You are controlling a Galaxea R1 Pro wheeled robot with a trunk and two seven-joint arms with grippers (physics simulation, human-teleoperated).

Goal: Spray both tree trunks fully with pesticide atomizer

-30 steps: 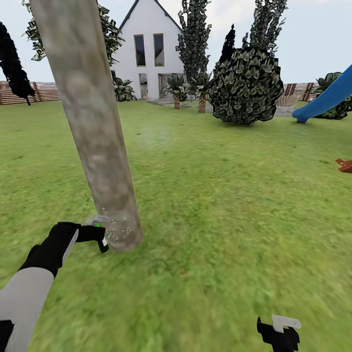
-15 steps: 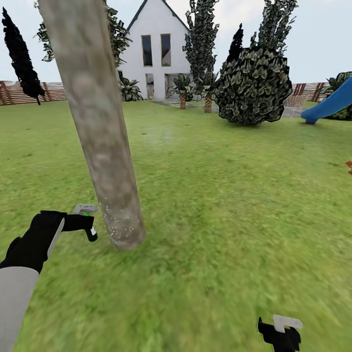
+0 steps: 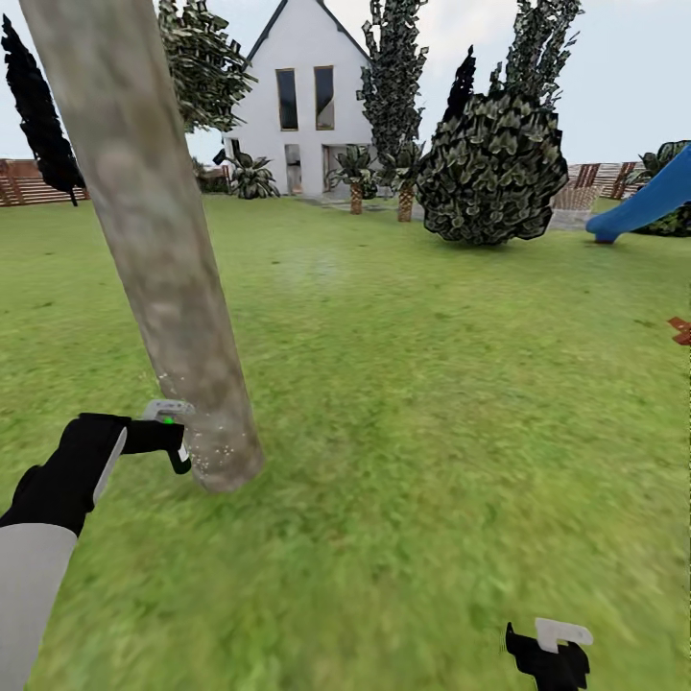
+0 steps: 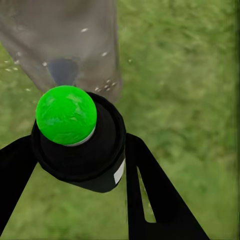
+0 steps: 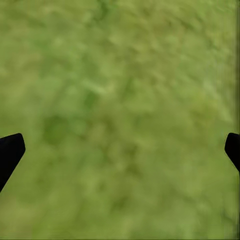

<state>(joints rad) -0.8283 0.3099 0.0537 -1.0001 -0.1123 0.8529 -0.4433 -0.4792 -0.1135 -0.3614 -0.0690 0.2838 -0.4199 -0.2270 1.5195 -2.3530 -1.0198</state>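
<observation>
From the head camera, the left gripper [image 3: 165, 434] clamps the pesticide atomizer [image 3: 171, 430] low over the lawn [image 3: 432, 384], its green-marked head just beside the foot of a thick, leaning tree trunk [image 3: 158, 250]. Pale specks dot the bark at the base of the trunk, next to the atomizer. The right gripper [image 3: 549, 653] hangs low over the grass, well apart from the trunk; whether it is open cannot be told from here. Farther off stand a white house [image 3: 302, 96], a round dark bush [image 3: 489, 168], short palms, a stretch of brown fence [image 3: 43, 182] and the end of a blue slide [image 3: 638, 206].

At the left wrist, the gripper's two black fingers [image 4: 150, 190] are closed on the atomizer's dark body [image 4: 87, 155], and its bright green cap [image 4: 66, 115] points at the grey-tan trunk [image 4: 65, 45], where white flecks and a dark patch show.

At the right wrist, the fingertips [image 5: 10, 152] sit spread wide at the edges with nothing between them, above blurred green grass [image 5: 120, 115].
</observation>
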